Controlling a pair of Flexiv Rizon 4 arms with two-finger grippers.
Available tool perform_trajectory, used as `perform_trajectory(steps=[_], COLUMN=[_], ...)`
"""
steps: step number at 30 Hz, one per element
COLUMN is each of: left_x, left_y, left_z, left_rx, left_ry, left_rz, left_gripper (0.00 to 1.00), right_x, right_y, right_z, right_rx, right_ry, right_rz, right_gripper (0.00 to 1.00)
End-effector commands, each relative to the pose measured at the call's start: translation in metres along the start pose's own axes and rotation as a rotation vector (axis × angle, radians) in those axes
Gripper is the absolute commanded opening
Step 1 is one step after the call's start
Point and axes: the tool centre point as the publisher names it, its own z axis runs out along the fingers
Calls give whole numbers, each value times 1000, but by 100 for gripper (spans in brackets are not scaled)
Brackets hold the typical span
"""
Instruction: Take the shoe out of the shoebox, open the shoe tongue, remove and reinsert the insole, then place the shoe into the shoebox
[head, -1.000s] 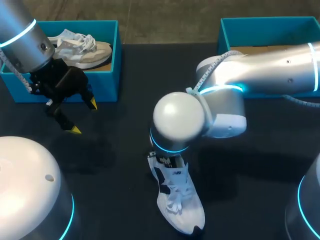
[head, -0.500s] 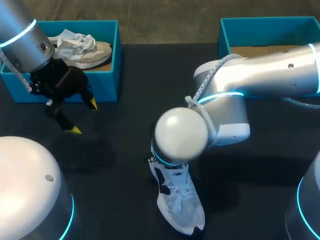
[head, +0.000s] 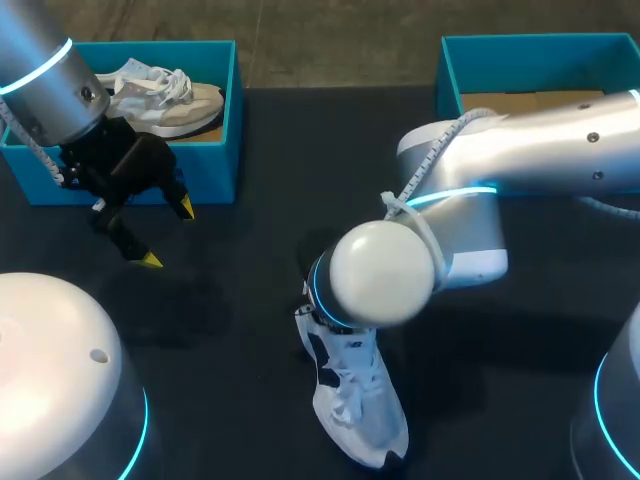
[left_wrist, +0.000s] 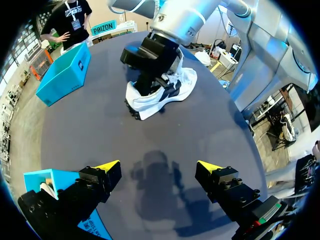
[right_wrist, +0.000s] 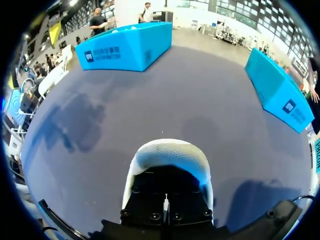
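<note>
White shoe (head: 358, 410) is sitting out on the dark table (head: 230, 400), near the front edge and roughly mid-table, laces facing up, toe pointing at the robot, heel pointing away. It's well apart from both boxes. Right arm (head: 520, 150) is coming in from the right and bending down over the heel end; in the head view its wrist is covering the shoe's opening. Right gripper (left_wrist: 150, 75) is sitting down in that opening: the left wrist view is showing its black body planted at the collar, and the right wrist view is showing the white heel rim wrapping around ahead of it. The part inside the shoe is hidden, so I can't tell whether it's gripping anything. Left gripper (head: 167, 233) is hanging over bare table just in front of the left shoebox (head: 228, 130), fingers (head: 150, 260) spread wide, nothing between them, well apart from the shoe. Left shoebox is sitting at the far left corner, and a second shoe (head: 165, 95), pale with white laces, is lying inside it. Right shoebox (head: 540, 48) is sitting at the far right, the right arm crossing over it, brown floor showing inside where it isn't covered.
</note>
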Motion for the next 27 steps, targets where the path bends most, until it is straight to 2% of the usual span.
perform_trajectory(steps=[1, 7, 15, 21, 27], left_x=[1, 1, 1, 1, 1], left_y=[0, 0, 0, 0, 0], left_z=[-1, -1, -1, -1, -1], left_rx=[-3, -3, -3, -3, -3], left_ry=[0, 0, 0, 0, 0], left_rz=[0, 0, 0, 0, 0], left_gripper=[100, 100, 100, 100, 100], right_x=[2, -2, -4, -7, -9], right_y=[-3, -9, -22, -28, -33], right_z=[20, 27, 18, -2, -16], right_rx=[17, 39, 175, 181, 164], right_ry=[13, 23, -50, -86, -75], right_rz=[0, 11, -3, 0, 7], right_gripper=[0, 0, 0, 0, 0])
